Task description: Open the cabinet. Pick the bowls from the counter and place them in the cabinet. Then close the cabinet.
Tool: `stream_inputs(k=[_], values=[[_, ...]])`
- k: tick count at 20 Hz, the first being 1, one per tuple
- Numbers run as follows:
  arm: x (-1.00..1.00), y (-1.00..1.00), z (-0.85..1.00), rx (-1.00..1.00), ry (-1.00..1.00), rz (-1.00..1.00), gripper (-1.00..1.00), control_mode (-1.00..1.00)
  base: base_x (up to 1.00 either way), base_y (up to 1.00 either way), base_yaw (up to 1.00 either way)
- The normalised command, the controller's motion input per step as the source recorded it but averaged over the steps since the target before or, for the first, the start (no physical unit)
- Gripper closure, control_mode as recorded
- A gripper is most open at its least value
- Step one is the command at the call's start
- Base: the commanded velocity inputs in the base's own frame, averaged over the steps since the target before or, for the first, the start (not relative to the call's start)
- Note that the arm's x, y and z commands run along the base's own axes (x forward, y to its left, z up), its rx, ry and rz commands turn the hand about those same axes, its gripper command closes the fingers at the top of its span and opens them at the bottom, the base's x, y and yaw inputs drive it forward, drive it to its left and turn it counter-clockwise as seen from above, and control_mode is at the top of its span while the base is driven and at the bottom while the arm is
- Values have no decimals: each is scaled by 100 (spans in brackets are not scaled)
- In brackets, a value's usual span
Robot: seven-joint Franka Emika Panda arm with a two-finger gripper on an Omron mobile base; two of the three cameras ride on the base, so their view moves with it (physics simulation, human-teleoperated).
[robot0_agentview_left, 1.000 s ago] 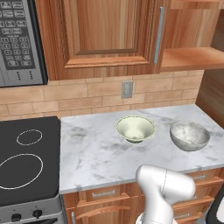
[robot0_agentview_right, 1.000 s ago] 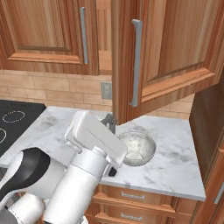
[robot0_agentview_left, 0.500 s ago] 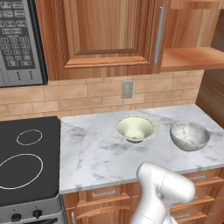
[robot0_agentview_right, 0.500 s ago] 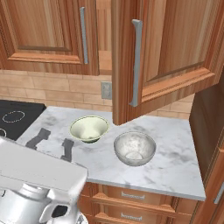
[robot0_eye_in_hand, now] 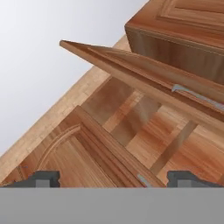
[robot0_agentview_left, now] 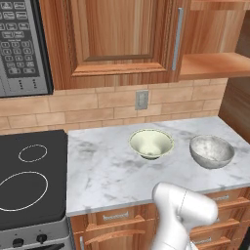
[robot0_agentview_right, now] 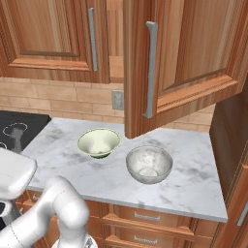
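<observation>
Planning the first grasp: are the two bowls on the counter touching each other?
Apart. The right base view shows bare marble counter between the cream-green bowl and the grey speckled bowl; the left base view shows the same gap.

The cabinet [robot0_agentview_right: 184, 58], reddish-brown wood with raised-panel doors and long silver bar handles, hung above the counter [robot0_agentview_left: 112, 173] with its right door swung partly open, baring a wooden shelf [robot0_agentview_left: 215, 66]; its left door stayed shut. Two bowls sat upright on the white, grey-veined marble, near each other but apart: the cream-green bowl [robot0_agentview_left: 151, 143] on the left and the grey-white speckled bowl [robot0_agentview_left: 211, 151] on the right, below the open door.
</observation>
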Motion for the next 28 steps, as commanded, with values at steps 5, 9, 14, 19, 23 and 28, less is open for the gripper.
stream_inputs(k=[5,9,14,19,23,28], values=[[63,32,28,-12,9,0,-100,-100,0,0,0],[40,-11,0,0,6,-2,-100,-100,0,0,0],[34,-32,-13,4,5,-19,-100,-100,0,0,0],[46,3,-19,0,9,-9,-100,-100,0,0,0],[38,1,-3,0,0,-12,-100,-100,0,0,0],[27,-20,0,0,0,-10,-100,-100,0,0,0]])
